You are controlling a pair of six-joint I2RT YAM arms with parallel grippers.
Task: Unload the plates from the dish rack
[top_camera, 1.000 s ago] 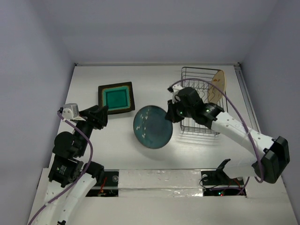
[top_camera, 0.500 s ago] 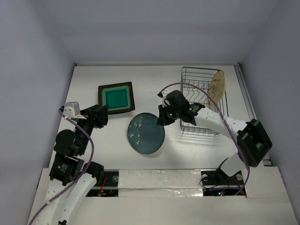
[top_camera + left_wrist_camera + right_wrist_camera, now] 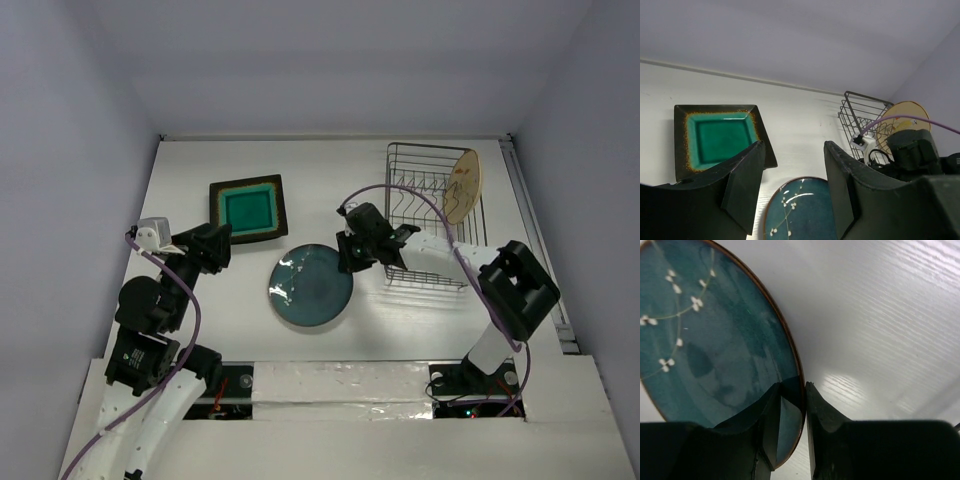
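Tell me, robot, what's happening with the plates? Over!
Left gripper open, empty. Right gripper astride rim of blue plate, grip unclear. Blue plate on table; tan plate left in dish rack. Nothing blocking seen.

The round blue plate (image 3: pixel 311 285) is deep blue-teal with a thin brown rim and a sprig of small white blossoms on a pale branch. The square plate (image 3: pixel 248 209) has a bright teal centre, an amber-speckled border and a dark, nearly black rim. The tan plate (image 3: pixel 462 186) carries a faint darker motif. The dish rack (image 3: pixel 430 146) is dark wire. The table (image 3: pixel 300 165) is white, the walls (image 3: pixel 330 60) pale lavender-grey. The left arm (image 3: pixel 150 420) and right arm (image 3: pixel 440 250) are white with black joints, the left gripper (image 3: pixel 792 170) and right gripper (image 3: pixel 792 390) black, the cable (image 3: pixel 910 117) purple.
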